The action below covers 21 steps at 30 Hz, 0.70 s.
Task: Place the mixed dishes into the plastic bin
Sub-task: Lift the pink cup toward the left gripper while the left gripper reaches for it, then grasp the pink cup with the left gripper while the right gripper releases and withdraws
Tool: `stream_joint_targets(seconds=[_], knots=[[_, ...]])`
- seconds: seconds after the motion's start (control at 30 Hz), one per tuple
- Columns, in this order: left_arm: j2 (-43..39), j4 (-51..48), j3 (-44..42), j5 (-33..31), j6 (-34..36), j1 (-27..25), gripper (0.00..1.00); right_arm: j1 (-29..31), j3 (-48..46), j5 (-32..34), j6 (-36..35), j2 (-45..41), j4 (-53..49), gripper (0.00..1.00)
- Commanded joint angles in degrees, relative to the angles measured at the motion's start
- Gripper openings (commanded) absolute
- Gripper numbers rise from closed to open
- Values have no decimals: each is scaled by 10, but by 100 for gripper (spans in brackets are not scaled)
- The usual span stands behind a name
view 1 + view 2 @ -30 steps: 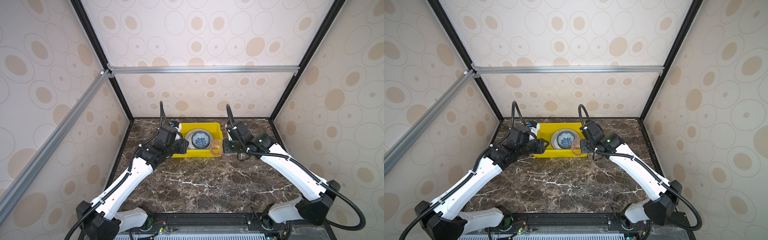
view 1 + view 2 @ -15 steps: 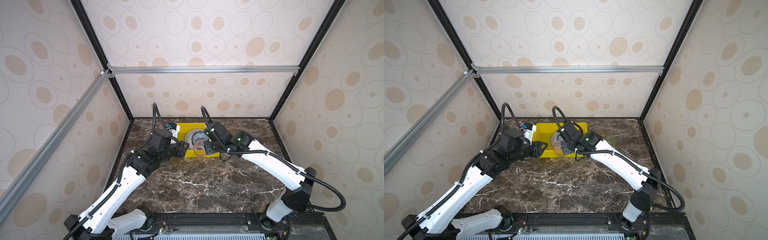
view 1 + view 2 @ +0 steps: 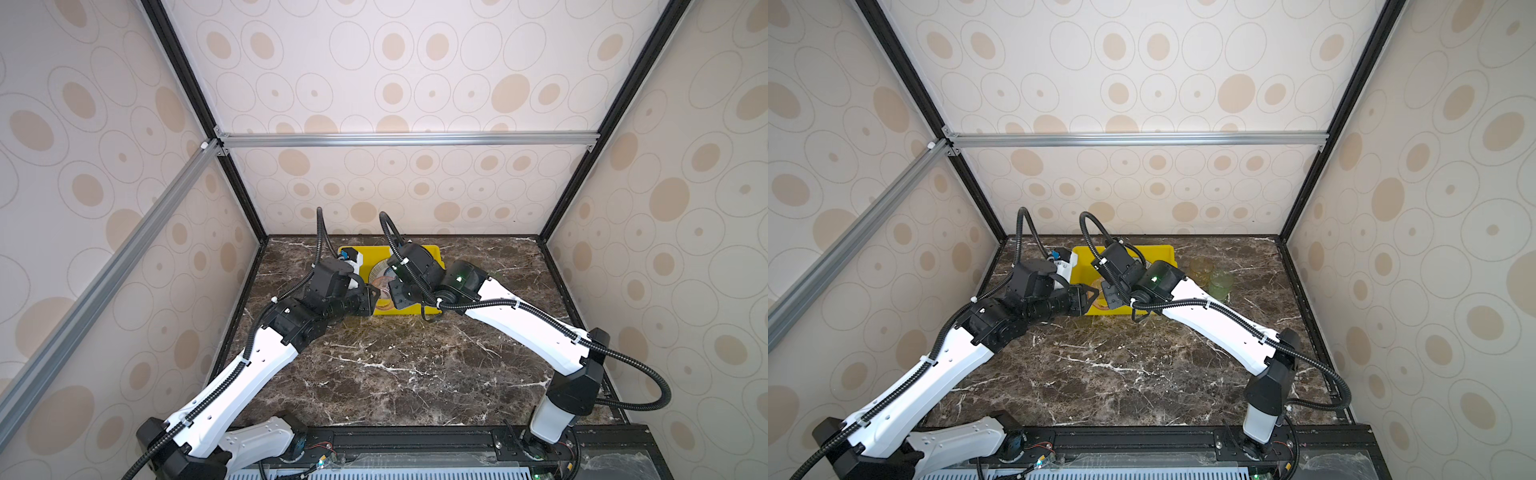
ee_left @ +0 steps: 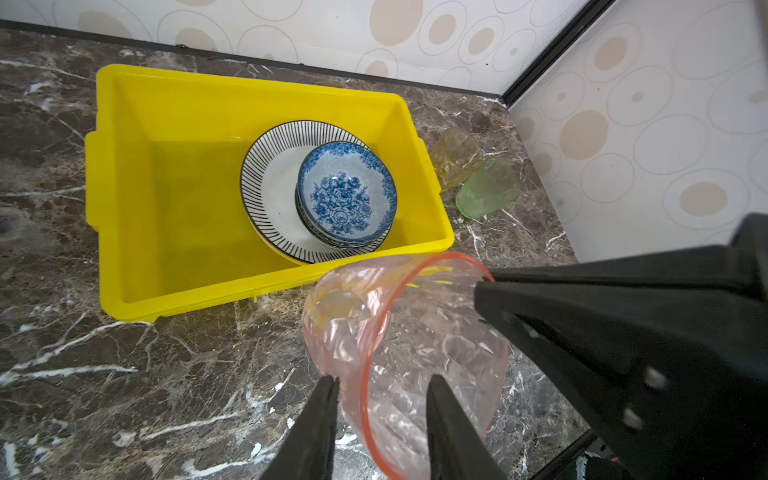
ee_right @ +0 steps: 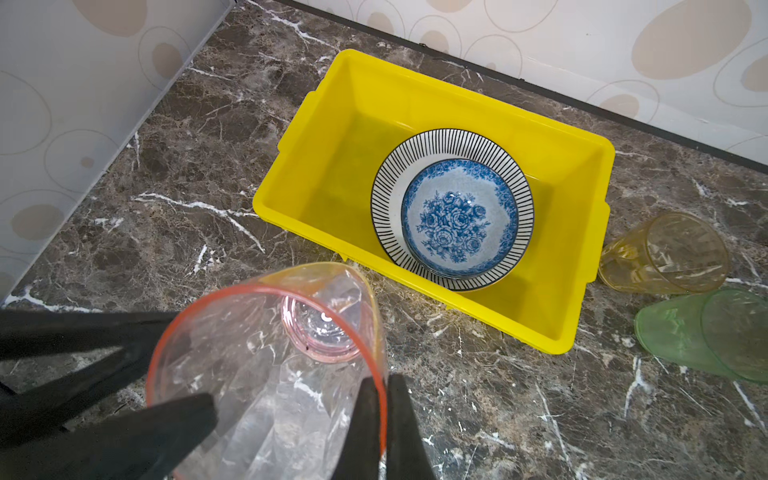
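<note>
The right gripper (image 5: 382, 384) is clamped tight on the rim of the one pink cup (image 5: 266, 353), holding it tilted in the air. The left gripper (image 4: 382, 380) stands partly apart, one finger inside the cup's mouth and one outside its wall. The cup hangs near the front edge of the single yellow bin (image 5: 457, 108), which holds one striped plate (image 5: 415, 145) with one blue-flowered bowl (image 5: 457, 220) on it. Two more cups, an amber cup (image 5: 665, 253) and a green cup (image 5: 702, 332), lie on the table (image 5: 187, 166) just beside the bin's right end
</note>
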Motion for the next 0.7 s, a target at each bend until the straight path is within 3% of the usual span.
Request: stream_joint_targets(seconds=[0.0, 0.13, 0.67], knots=[[3, -18, 16, -39, -10, -6, 36, 5, 23, 14, -7, 4, -2, 0], [11, -32, 22, -65, -14, -6, 23, 8, 25, 13, -5, 7, -1, 0], [52, -37, 28, -106, -35, -7, 0, 31, -7, -2, 25, 3, 43, 0]])
